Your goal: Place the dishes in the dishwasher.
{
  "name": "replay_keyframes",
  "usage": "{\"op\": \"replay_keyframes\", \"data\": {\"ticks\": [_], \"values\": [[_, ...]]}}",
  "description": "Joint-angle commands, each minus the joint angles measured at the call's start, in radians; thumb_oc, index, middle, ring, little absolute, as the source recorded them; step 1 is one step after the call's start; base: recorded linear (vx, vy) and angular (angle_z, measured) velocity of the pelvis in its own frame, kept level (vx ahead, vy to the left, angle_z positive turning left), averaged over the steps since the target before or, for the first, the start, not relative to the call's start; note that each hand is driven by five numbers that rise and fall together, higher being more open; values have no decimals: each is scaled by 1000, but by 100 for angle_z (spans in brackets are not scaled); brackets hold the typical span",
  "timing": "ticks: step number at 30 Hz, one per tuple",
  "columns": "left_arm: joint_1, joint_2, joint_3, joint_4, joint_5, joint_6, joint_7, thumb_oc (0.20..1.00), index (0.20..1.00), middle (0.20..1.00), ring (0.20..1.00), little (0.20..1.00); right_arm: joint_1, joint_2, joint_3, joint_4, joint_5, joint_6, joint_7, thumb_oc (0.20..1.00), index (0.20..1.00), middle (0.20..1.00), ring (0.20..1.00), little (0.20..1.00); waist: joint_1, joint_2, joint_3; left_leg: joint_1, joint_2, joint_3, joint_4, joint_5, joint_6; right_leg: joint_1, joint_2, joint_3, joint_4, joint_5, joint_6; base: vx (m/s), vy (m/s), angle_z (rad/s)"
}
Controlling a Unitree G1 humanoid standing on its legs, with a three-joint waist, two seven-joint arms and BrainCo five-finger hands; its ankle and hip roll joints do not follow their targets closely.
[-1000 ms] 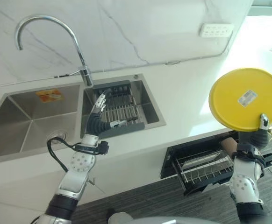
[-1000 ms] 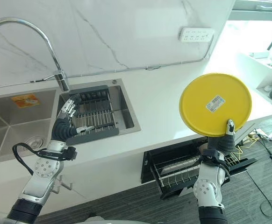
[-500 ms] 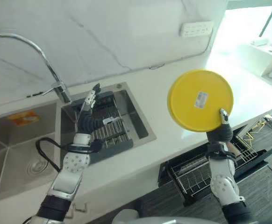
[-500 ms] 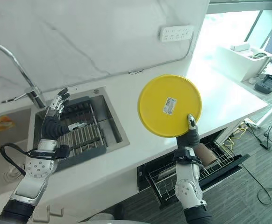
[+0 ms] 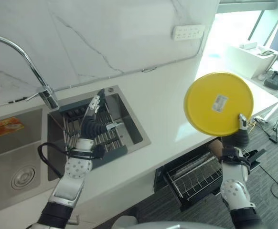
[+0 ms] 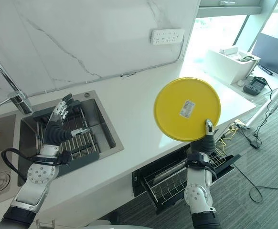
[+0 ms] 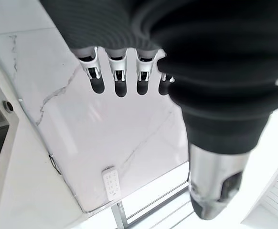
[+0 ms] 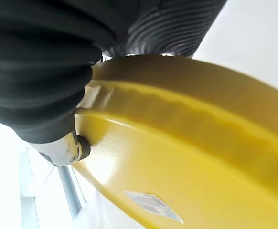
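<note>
My right wrist view shows my thumb pressed on the plate [image 8: 187, 157] rim from close up, while the eye views show the whole yellow disc held upright above the counter [image 5: 167, 109] edge, over the open dishwasher rack [image 5: 196, 174]. My right robot hand [image 5: 239, 136] grips the plate at its lower rim, forearm raised. My left robot hand [image 5: 93, 121] hovers over the sink rack [image 5: 110, 138], fingers straight and holding nothing.
</note>
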Motion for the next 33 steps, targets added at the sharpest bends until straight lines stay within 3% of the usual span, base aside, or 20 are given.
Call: {"op": "replay_keyframes", "data": {"ticks": [1, 7, 11, 18, 21, 27, 33], "values": [[-36, 11, 51, -16, 39, -48, 13, 1000, 1000, 1000, 1000, 1000, -56, -21, -66, -78, 0, -92, 35, 200, 200, 200, 200, 200, 3, 36, -49, 32, 79, -40, -2, -110, -51, -57, -38, -108, 27, 47, 23, -24, -12, -4], [-7, 20, 98, -8, 13, -67, -29, 1000, 1000, 1000, 1000, 1000, 10, -22, -182, -55, -29, -136, -27, 200, 200, 200, 200, 200, -39, 29, -50, 37, 84, -21, -2, -120, -50, -74, -27, -81, 38, 42, 18, -12, -34, -7], [-13, 29, 112, -1, -4, -72, -51, 1000, 1000, 1000, 1000, 1000, 46, -26, -222, -6, -89, -110, -73, 200, 200, 200, 200, 200, -64, 30, -44, 42, 89, -7, -2, -123, -49, -86, -29, -71, 65, 31, 20, -2, -50, -12], [-37, 40, 101, -19, 2, -63, -62, 1000, 1000, 1000, 1000, 1000, 83, -28, -169, 87, -378, -165, -229, 200, 200, 200, 200, 200, -97, 34, -36, 51, 109, 50, -2, -130, -56, -93, -48, -72, 62, 38, 34, -9, -69, -32], [-43, 42, 101, -18, 2, -67, -59, 1000, 1000, 1000, 1000, 1000, 93, -35, -173, 111, -390, -173, -230, 200, 200, 200, 200, 200, -109, 37, -36, 55, 114, 63, -2, -133, -58, -94, -50, -60, 59, 40, 36, 36, -28, -25], [-32, 34, 96, -23, 24, -66, -68, 1000, 1000, 1000, 1000, 1000, 111, -20, -114, 165, -444, -142, -194, 200, 200, 200, 200, 200, -113, 39, -35, 64, 110, 64, -2, -141, -56, -90, -50, -44, 47, 47, 37, 41, -12, -11], [-18, 43, 99, -22, 18, -76, -81, 1000, 1000, 1000, 1000, 1000, 101, -78, -61, 132, -761, -118, -311, 200, 200, 200, 200, 200, -108, 38, -36, 69, 108, 71, -2, -148, -57, -83, -57, -46, 30, 55, 43, 3, 0, -1]]}}
